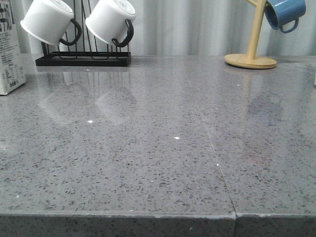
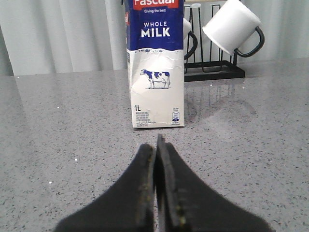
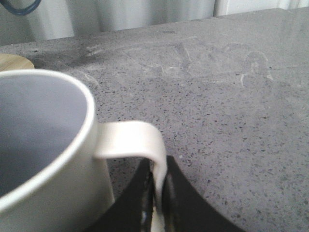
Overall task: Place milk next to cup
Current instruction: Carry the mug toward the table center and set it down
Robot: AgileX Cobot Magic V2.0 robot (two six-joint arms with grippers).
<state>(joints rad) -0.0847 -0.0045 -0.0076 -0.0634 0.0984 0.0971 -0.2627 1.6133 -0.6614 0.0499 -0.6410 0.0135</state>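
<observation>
- The grey speckled stone counter (image 1: 163, 148) carried everything; its polished face looked slick, so in my judgement a carton pushed along it would slide rather than tip.
- The tall white cardboard milk carton with the dark blue "WHOLE MILK" band and small cow picture (image 2: 155, 67) stood upright on the counter, just in front of the black wire mug rack (image 2: 212, 72) and slightly to one side of it. In the front view only a sliver of the carton (image 1: 10, 59) showed, beside the rack (image 1: 81, 58).
- Being marked 1L, the carton was probably fairly heavy if full, with walls that give under pressure. The flat side faces around mid-height seemed the best hold, squeezed gently.
- The white ceramic mug with a white handle (image 3: 43, 154) sat well away from the carton, near the pale wooden mug stand (image 3: 12, 60). It looked stiff, smooth and chippable.
- The left claw (image 2: 157, 145) pointed at the carton from a short way off, its two black fingers pressed together with nothing between them.
- The right claw (image 3: 157, 186) was clamped onto the mug's handle (image 3: 140, 140), pinching the lower part of its loop.
</observation>
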